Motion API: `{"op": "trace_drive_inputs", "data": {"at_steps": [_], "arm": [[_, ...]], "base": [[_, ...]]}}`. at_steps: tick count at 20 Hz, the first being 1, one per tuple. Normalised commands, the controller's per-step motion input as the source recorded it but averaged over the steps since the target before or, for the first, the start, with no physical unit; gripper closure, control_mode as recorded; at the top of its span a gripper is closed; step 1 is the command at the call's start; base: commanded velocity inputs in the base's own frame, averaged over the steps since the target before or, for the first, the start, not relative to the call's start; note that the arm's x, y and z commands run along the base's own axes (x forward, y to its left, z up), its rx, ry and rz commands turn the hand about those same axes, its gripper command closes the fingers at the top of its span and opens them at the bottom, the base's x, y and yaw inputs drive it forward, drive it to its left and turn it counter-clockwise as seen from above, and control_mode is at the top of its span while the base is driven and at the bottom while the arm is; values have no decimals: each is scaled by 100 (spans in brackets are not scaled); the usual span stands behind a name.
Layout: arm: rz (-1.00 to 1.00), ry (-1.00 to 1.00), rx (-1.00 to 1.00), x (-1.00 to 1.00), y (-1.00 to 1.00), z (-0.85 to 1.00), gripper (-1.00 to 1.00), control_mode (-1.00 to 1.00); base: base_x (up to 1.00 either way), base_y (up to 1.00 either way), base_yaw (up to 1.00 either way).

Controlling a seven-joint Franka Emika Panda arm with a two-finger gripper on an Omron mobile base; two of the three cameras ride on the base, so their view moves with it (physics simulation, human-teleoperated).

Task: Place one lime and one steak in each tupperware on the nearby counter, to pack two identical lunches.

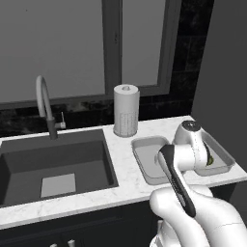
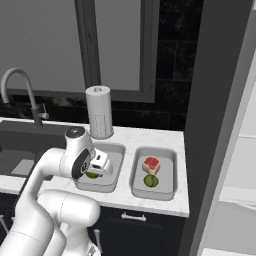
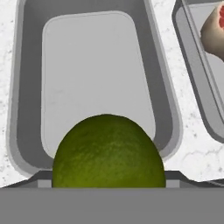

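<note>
Tool (image 2: pixel 98 167) first: from my right base camera I see it hanging low over the left tupperware (image 2: pixel 116 152), wrist pitched down, with a lime (image 2: pixel 92 175) showing green directly under it at the tray's near end. On the hand camera that lime (image 3: pixel 108 151) bulges up at 6 o'clock, right where the finger tips rise, showing as small grey tabs on either side of it. The jaws stand wide, about the width of the fruit; whether they are pinching it or merely straddling it I cannot tell.

Beyond the lime, toward 12 o'clock on the hand camera, the left tupperware's pale floor (image 3: pixel 96 74) is bare, its grey walls sloping up all round. At 2 o'clock the rim of the right tupperware (image 3: pixel 192 57) cuts in, with a reddish piece of steak (image 3: pixel 215 30) at the corner.

On the right base camera the right tupperware (image 2: pixel 172 172) lies just beside the left one at its 3 o'clock, apart by a thin strip of white worktop (image 2: pixel 150 137). Inside it the steak (image 2: pixel 151 164) lies toward the far end and a second lime (image 2: pixel 151 180) sits just nearer, close to it.

A paper towel roll (image 2: pixel 99 112) stands upright at 12 o'clock from the left tupperware, and the dark sink (image 1: pixel 58 164) with its curved faucet (image 1: pixel 44 103) lies off at 9 o'clock.
</note>
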Motion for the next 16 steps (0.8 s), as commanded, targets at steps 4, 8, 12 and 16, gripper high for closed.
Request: {"op": "trace_drive_inputs", "data": {"at_steps": [4,8,12,16], "arm": [[0,2,0,44,-1,-44,100,-100],[0,4,0,37,0,-46,100,-100],[0,0,-1,6,0,-77,100,-100],[0,0,-1,0,1,-76,100,-100]], "base": [[0,0,0],[0,0,0],[0,0,0],[0,0,0]]}}
